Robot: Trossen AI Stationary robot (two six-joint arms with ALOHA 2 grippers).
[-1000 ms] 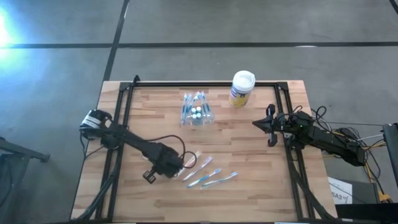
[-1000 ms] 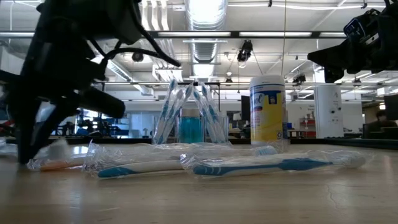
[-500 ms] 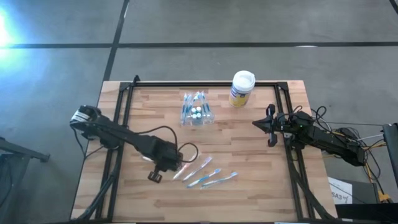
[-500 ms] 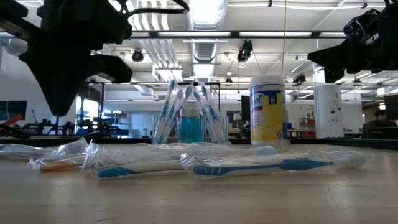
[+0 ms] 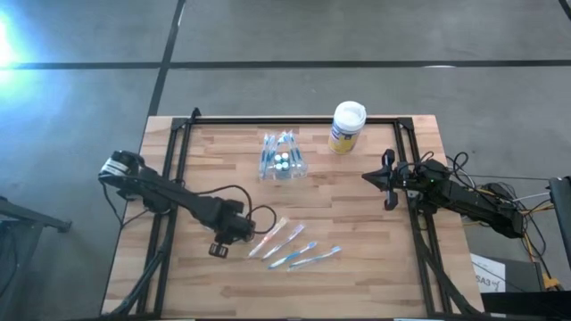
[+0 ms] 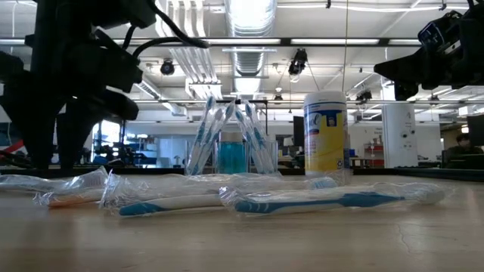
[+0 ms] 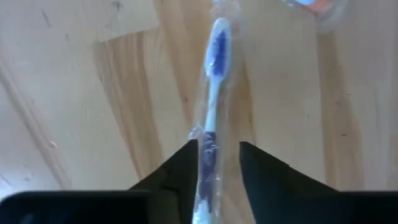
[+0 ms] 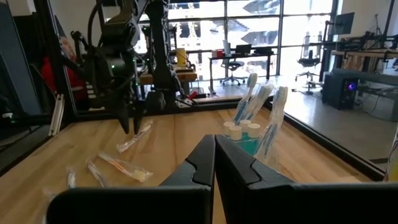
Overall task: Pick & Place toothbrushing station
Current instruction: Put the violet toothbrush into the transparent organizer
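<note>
**Toothbrushing station stands far from the working gripper**

Toothbrushing station (image 5: 282, 161), the clear holder with wrapped brushes leaning in it, stands upright at the back middle of the table (image 5: 357, 267), just beside the yellow canister with a white lid (image 5: 346, 127) but not touching it. Its long axis points up, away from the table top.

The left gripper (image 5: 239, 234) is low over the front part of the table, at the left end of the loose wrapped toothbrushes (image 5: 290, 245). In the left wrist view its two fingers (image 7: 180, 177) are parted, and one wrapped toothbrush (image 7: 212, 99) lies between them, its length running straight away from the wrist. I cannot tell if the fingers touch the wrapper. From this gripper, the holder lies toward the back of the table and a little to the right, well apart.

The right gripper (image 5: 375, 179) waits above the right edge of the table with its fingers pressed together, holding nothing. By my judgement it is the nearer one to the holder, which is to its left and slightly further back. So the coming move depends on that: a brush from the front must travel backward to the upright holder.
</note>
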